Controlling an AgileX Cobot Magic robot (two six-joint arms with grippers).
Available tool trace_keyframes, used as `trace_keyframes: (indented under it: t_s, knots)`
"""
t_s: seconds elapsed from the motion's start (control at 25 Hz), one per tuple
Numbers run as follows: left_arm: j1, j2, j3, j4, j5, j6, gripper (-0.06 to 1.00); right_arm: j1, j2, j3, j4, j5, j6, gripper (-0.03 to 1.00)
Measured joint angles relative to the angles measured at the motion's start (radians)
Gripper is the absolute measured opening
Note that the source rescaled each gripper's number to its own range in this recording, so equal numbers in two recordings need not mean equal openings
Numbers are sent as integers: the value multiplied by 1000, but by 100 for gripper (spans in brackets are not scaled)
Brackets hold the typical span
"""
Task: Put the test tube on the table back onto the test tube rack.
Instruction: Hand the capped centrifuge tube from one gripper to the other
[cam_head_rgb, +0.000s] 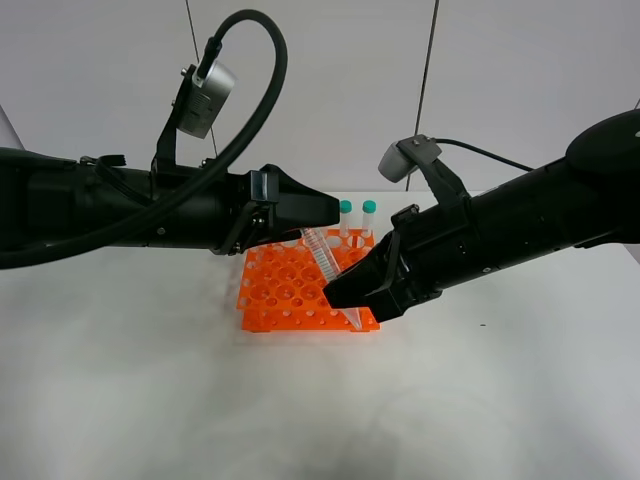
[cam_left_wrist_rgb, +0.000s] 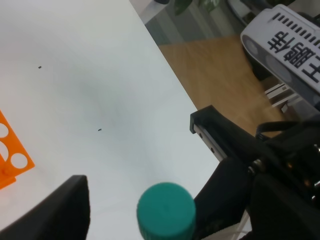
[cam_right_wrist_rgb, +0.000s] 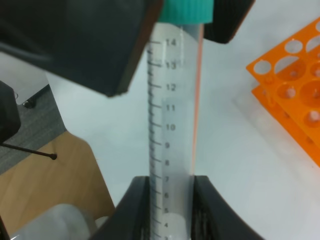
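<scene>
A lab setting: orange test tube rack (cam_head_rgb: 290, 285), teal-capped tubes (cam_head_rgb: 345, 212), plain white table (cam_head_rgb: 120, 400)

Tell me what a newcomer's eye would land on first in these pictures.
The bright orange test tube rack stands out at the middle of the white table. Above it slants a clear test tube: the right claw is shut on its lower part, and the left claw stands open around its teal cap. Two more teal-capped tubes stand upright at the rack's far edge.
</scene>
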Motion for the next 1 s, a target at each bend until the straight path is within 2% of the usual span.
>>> trace_keyframes:
  t_s: [0.2,0.28,0.44,0.8,1.0]
  knots:
    - [0,0,0,0,0,-6,94,0,0,0,-5,-1,17,3]
    - [0,0,0,0,0,-6,87,0,0,0,-6,-1,22,3]
    - [0,0,0,0,-1,-6,67,0,0,0,-6,-4,28,3]
    - [0,0,0,0,-1,-6,57,0,0,0,4,-23,28,3]
    - [0,0,0,0,-1,-7,43,0,0,0,17,-26,28,3]
